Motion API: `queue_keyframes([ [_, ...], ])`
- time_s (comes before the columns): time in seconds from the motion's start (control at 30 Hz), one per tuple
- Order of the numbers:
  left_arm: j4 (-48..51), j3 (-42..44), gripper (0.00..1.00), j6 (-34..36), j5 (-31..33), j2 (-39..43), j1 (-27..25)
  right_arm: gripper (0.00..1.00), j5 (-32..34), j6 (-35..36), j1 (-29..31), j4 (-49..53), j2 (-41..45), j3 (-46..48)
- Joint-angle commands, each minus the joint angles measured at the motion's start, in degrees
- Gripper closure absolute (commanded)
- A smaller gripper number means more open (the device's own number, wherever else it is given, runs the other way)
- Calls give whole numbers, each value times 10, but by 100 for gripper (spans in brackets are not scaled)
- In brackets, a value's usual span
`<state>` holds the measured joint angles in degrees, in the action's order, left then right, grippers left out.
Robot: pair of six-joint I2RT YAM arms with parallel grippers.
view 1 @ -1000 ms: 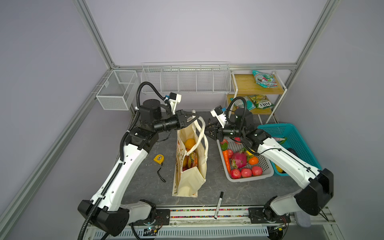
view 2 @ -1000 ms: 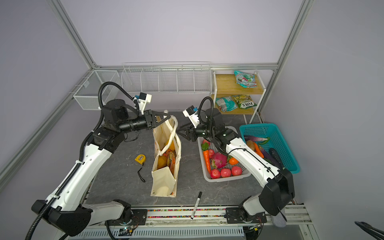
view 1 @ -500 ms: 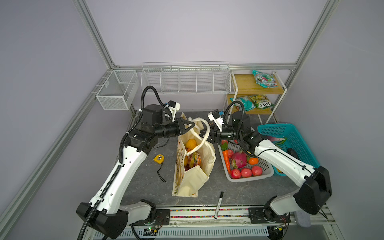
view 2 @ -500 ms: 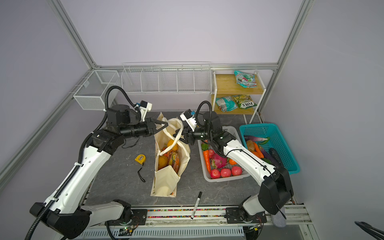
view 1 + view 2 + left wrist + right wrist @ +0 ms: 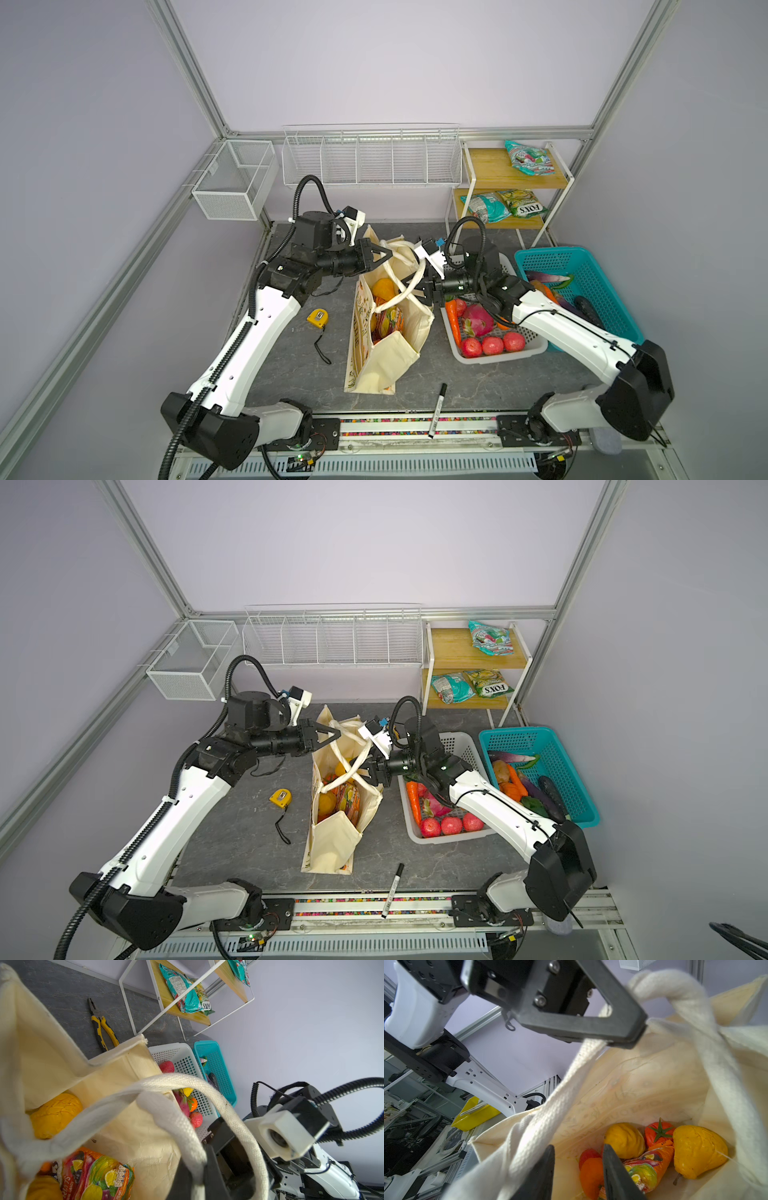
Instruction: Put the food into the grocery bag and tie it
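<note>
Your left hand (image 5: pixel 633 1036) is clamped on one of the bag's two thick white rope handles (image 5: pixel 550 1109) and holds it above the bag's mouth. Your right hand (image 5: pixel 578 1147) has its fingers apart with nothing between them. That same handle runs along the outside of one finger, and the tips point down into the bag.

The grocery bag (image 5: pixel 386 357) is cream canvas with a floral print down its side. It stands mid-worktop (image 5: pixel 291 365), mouth open between your two hands. Inside it you can count:
- two yellow fruits (image 5: pixel 699 1153)
- one tomato (image 5: pixel 654 1136) with a green stem
- one orange (image 5: pixel 591 1172)
- one smaller red piece (image 5: pixel 588 1154) touching the orange
- one glossy snack packet (image 5: pixel 645 1167)

Further out sit one white basket (image 5: pixel 498 357), one teal basket (image 5: pixel 602 282), one yellow tape measure (image 5: pixel 317 318) and one marker (image 5: pixel 438 409).
</note>
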<state>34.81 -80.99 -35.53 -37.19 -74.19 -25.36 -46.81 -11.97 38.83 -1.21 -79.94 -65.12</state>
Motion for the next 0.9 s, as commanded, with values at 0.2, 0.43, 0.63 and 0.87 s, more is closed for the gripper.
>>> queue_keyframes([
  [0.2,-37,9,100,-8,-15,-26,-24,51,-46,-43,40,-62,14,-5],
  [0.43,-54,16,100,-16,-22,-30,-35,49,-47,-81,52,-128,-12,-13],
  [0.63,-62,20,100,-21,-28,-25,-35,41,-44,-139,59,-228,-42,-5],
  [0.87,-66,27,100,-22,-32,-18,-35,31,-28,-171,57,-295,-39,12],
])
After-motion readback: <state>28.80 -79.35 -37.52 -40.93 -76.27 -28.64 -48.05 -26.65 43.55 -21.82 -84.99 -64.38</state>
